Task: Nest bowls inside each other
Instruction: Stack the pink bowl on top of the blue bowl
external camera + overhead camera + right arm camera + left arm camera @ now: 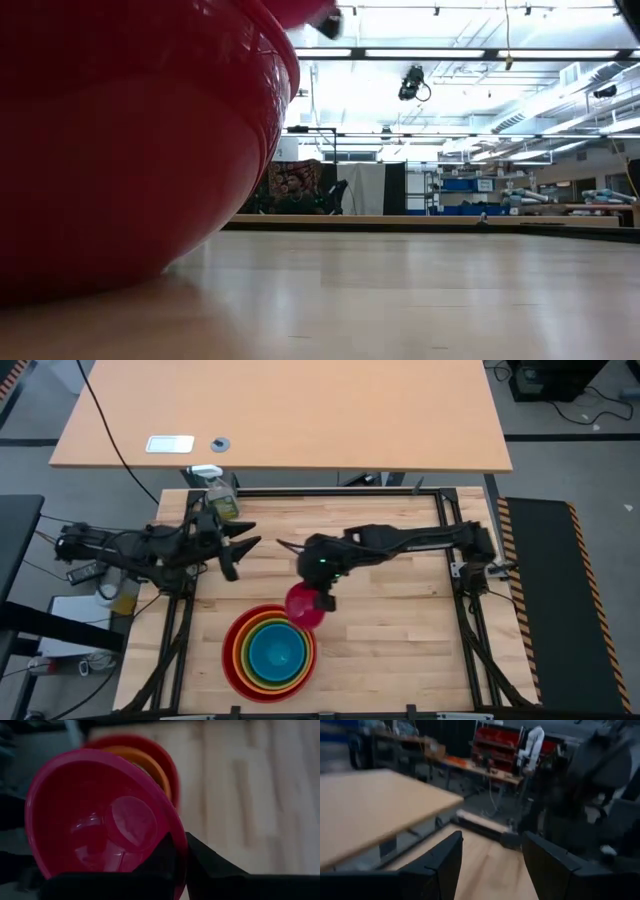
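A stack of nested bowls (268,652) stands near the table's front edge: red outermost, then orange, yellow, green and blue. Its red wall (120,150) fills the left of the low view. A pink bowl (303,606) hangs over the stack's far right rim, with my right gripper (322,598) shut on it. In the right wrist view the pink bowl (100,820) shows its inside, and the stack's red and orange rims (150,755) lie behind it. My left gripper (244,558) stands open at the table's left, raised and level, with nothing between its fingers (445,860). My right gripper holds the pink bowl by its rim (181,851), with one finger (160,857) inside the bowl and the other (210,862) outside. The fingers slant down from the table's right. The bowl is lifted clear and tipped on its edge, hanging below the fingers.
A spray bottle (222,495) stands at the table's far left corner. A beige desk (280,410) lies beyond the far edge. Black frame rails (445,530) run along the table's sides. Bare wood (400,650) lies to the right of the stack.
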You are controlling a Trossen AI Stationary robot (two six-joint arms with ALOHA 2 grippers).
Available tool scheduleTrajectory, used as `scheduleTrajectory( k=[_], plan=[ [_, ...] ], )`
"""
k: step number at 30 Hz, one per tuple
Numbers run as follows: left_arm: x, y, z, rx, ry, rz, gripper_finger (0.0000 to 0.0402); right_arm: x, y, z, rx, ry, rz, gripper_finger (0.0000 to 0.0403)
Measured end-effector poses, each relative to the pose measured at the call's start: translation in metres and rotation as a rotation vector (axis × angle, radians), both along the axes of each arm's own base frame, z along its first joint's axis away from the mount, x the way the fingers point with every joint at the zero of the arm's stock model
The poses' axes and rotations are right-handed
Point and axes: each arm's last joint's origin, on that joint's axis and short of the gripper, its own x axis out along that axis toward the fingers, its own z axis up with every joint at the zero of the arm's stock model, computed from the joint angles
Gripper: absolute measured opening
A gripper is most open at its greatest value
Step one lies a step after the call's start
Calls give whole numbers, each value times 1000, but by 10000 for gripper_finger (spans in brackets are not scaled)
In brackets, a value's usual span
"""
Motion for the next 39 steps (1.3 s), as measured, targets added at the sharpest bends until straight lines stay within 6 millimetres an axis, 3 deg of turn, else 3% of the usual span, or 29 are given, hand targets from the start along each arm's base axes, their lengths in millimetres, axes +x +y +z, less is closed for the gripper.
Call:
scheduleTrajectory(
  k=[8, 13, 19, 26, 39],
  plan=[
    [-34, -6, -19, -249, 135, -127, 208, 47, 11, 2, 80, -76, 126, 27],
    [-43, -8, -14, -275, 81, -135, 208, 70, 17, -9, 122, -91, 174, 27],
    [-52, -2, -6, -259, -16, -40, 208, 88, 24, -29, 147, -139, 211, 27],
    [-55, -1, -7, -323, -31, -25, 208, 110, 49, -69, 154, -165, 273, 30],
    [-55, -1, -16, -408, 18, -25, 208, 109, 49, -88, 114, -88, 279, 32]
  ],
)
